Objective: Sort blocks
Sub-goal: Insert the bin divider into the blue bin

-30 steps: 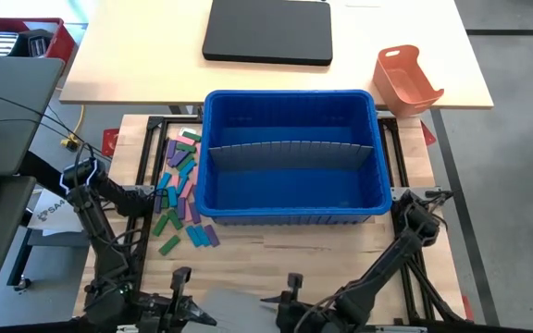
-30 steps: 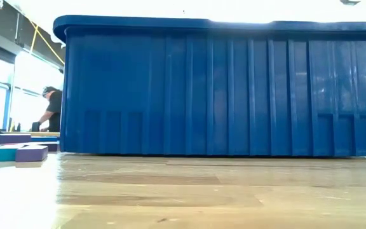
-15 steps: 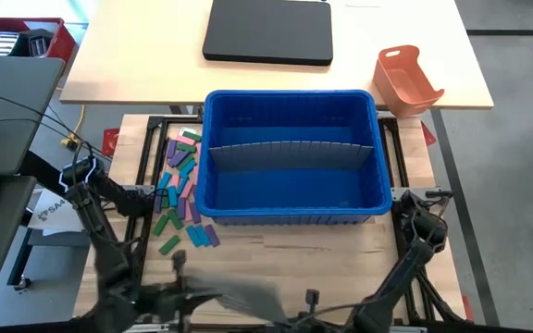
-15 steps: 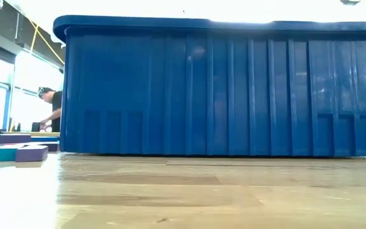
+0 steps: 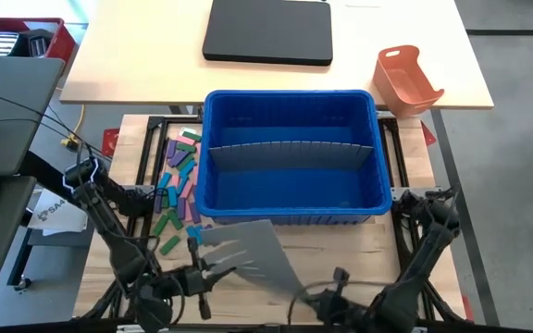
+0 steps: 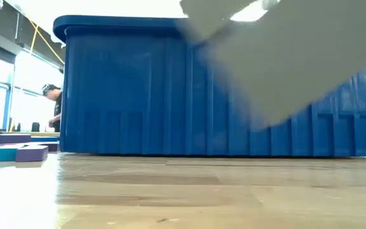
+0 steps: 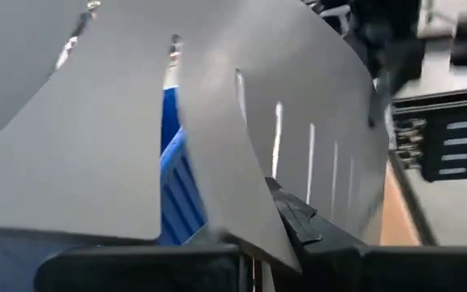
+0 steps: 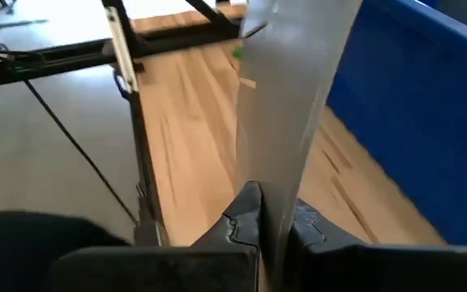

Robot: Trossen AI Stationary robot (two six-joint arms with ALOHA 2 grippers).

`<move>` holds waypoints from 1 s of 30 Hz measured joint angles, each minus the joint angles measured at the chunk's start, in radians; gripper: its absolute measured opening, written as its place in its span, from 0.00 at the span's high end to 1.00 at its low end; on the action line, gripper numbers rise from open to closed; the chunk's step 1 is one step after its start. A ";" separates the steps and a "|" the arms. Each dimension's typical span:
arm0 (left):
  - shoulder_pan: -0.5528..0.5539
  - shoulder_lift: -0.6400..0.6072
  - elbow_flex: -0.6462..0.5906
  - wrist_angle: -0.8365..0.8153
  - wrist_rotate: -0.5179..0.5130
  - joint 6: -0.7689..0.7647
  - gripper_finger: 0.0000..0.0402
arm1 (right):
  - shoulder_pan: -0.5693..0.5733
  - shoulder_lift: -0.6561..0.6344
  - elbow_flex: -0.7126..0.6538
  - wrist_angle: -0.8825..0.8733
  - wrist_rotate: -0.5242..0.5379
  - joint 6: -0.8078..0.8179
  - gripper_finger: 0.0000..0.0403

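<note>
A grey slotted divider sheet (image 5: 248, 252) hangs tilted above the wooden table in front of the blue bin (image 5: 290, 157); the low view shows the sheet (image 6: 297, 57) clear of the tabletop. My left gripper (image 5: 204, 275) is shut on its left, slotted side, and my right gripper (image 5: 333, 280) is shut on its right near end. The blocks (image 5: 179, 180), green, pink, purple and blue, lie flat in a loose pile on the table left of the bin. A few of the blocks (image 6: 14, 151) show at the left of the low view. My left gripper pinches the sheet's slotted edge (image 7: 254, 207) between its two fingers, coming nearly level from the table's left near side. The sheet bows away from the fingers and is off the table. My right gripper pinches the sheet's near right edge (image 8: 276, 191) between its two fingers, slanting downward from the near right. In its wrist view the sheet stands edge-on, rising out of the fingers, clear of the table.
The bin holds another grey divider (image 5: 290, 153) across its middle. Beyond the wooden table stands a pale table with a black case (image 5: 268, 32) and an orange-red tray (image 5: 407, 79). A person (image 6: 53, 108) shows far off at the left of the low view.
The sheet was already held up over the table's near edge; it is now tilted, closer to the bin. My left gripper has gone toward the bin with it. My right gripper has gone toward the table's right edge.
</note>
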 joint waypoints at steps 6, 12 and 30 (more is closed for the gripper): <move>-0.007 0.076 -0.008 -0.069 0.021 -0.019 0.90 | -0.056 0.007 -0.003 -0.197 -0.164 0.062 0.99; -0.004 0.110 -0.006 -0.320 0.076 -0.285 0.72 | -0.078 0.003 0.000 -0.281 -0.247 0.076 0.99; -0.172 0.034 -0.002 -0.536 -0.352 -0.614 0.58 | -0.113 -0.067 -0.001 -0.419 -0.646 0.084 0.99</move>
